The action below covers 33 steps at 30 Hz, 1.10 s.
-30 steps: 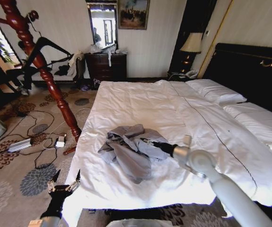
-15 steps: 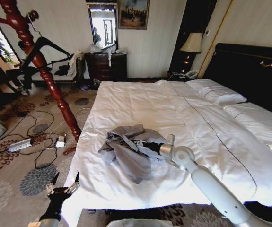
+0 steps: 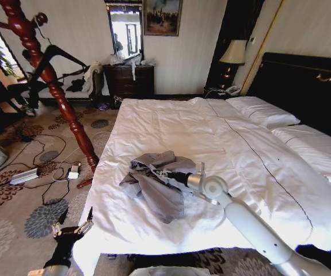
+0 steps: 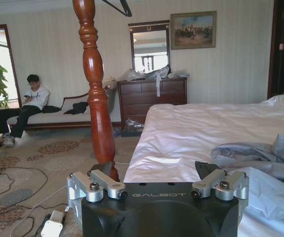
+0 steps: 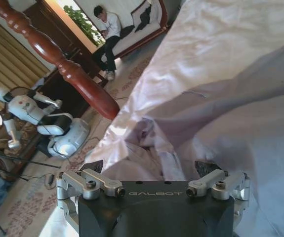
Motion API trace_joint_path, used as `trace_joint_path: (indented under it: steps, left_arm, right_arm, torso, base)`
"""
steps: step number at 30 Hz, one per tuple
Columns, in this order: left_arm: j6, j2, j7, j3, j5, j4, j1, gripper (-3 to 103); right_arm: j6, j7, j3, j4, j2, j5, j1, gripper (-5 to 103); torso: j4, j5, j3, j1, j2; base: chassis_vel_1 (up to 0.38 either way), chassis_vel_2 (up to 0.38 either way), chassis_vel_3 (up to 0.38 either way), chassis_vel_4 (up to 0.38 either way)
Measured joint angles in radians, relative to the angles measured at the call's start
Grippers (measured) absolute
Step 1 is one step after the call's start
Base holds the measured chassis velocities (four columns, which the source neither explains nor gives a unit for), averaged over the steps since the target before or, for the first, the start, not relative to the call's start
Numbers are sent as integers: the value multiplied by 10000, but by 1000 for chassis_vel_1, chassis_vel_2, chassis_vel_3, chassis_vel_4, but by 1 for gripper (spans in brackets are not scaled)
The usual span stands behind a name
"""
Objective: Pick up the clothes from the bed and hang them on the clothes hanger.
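While the clothes (image 3: 156, 181) lie crumpled on the white duvet of the bed (image 3: 251, 149), near its foot edge and well apart from the pillows, none of the hanging has been done. The right gripper (image 3: 164, 174) is reached out low over the heap, at or just above the fabric; in the right wrist view its fingers (image 5: 91, 168) stand apart with grey cloth bunched between and below them, so the grasp does not look closed yet. On the far side of the bed's foot edge from the jacket, the left gripper (image 3: 72, 224) is held about level, higher than the mattress, jaws spread and empty. Farther out from the bed, the clothes hanger (image 3: 59, 57) hangs on the red wooden coat stand (image 3: 50, 77). Gripping, lifting, carrying and hanging all appear to remain.
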Motion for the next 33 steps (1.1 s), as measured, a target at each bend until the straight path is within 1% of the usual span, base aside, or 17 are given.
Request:
trace_joint_path:
  steps: [12,13,15,16,18,19,21,22,24,25,27,28,29,30,32,33]
  left_arm:
    - [-20,-115,-4,29,-3,189,-77,94]
    - [-34,-160,-4,49,25,235,-82,94]
    - [-51,-196,-4,63,48,263,-76,94]
    - [-58,-206,-4,66,52,266,-66,94]
    - [-62,-206,-5,65,54,266,-56,94]
    - [-63,-201,-5,60,54,266,-55,94]
    - [-63,-188,-8,47,52,266,-64,94]
    - [-63,-182,-12,42,49,266,-84,94]
    - [-63,-183,-14,43,49,266,-89,94]
    - [-63,-190,-16,51,49,266,-92,94]
    - [-63,-202,-17,66,58,266,-92,94]
    - [-63,-216,-17,86,81,274,-92,94]
    - [-63,-226,-18,93,95,279,-92,94]
    - [-63,-232,-19,94,96,280,-92,94]
    - [-63,-238,-21,94,96,280,-90,94]
    - [-65,-241,-23,92,94,279,-87,94]
  right_arm:
    - [89,-238,-333,-278,75,-336,18,99]
    - [116,-255,-352,-329,114,-397,3,86]
    - [132,-263,-359,-362,154,-439,1,86]
    - [139,-265,-361,-371,174,-452,4,74]
    - [144,-265,-363,-381,192,-462,16,74]
    - [148,-265,-363,-388,197,-467,21,63]
    - [156,-265,-363,-405,198,-493,21,63]
    - [165,-272,-362,-429,187,-533,-6,52]
    - [170,-286,-362,-440,180,-557,-28,52]
    - [176,-298,-362,-445,177,-580,-44,42]
    - [185,-310,-362,-455,173,-609,-64,42]
    - [200,-318,-387,-473,167,-646,-68,31]
    - [216,-322,-425,-491,163,-685,-81,31]
    - [228,-326,-451,-508,158,-726,-106,20]
    - [245,-333,-475,-522,150,-788,-156,20]
    - [259,-336,-477,-522,147,-817,-197,9]
  torso:
    - [0,-1,0,0,0]
    - [0,-2,0,0,0]
    - [1,-1,0,0,0]
    - [0,-1,-1,0,0]
    - [0,-1,-1,0,0]
    - [1,-1,0,0,0]
    - [1,-1,0,0,0]
    - [0,-2,0,0,0]
    - [0,-1,-1,0,1]
    - [0,-1,-1,0,1]
    - [0,-2,0,0,0]
    - [0,-1,0,0,0]
    - [0,-2,-1,0,0]
    - [1,-1,0,0,0]
    - [0,-1,-1,0,0]
    - [0,-1,-1,0,0]
  base:
    - [0,0,0,0]
    - [0,0,0,0]
    - [0,0,0,0]
    - [0,0,0,0]
    - [0,0,0,0]
    - [0,0,0,0]
    - [0,0,0,0]
    - [0,0,0,0]
    - [0,0,0,0]
    - [0,0,0,0]
    - [0,0,0,0]
    - [0,0,0,0]
    - [0,0,0,0]
    - [0,0,0,0]
    - [0,0,0,0]
    - [0,0,0,0]
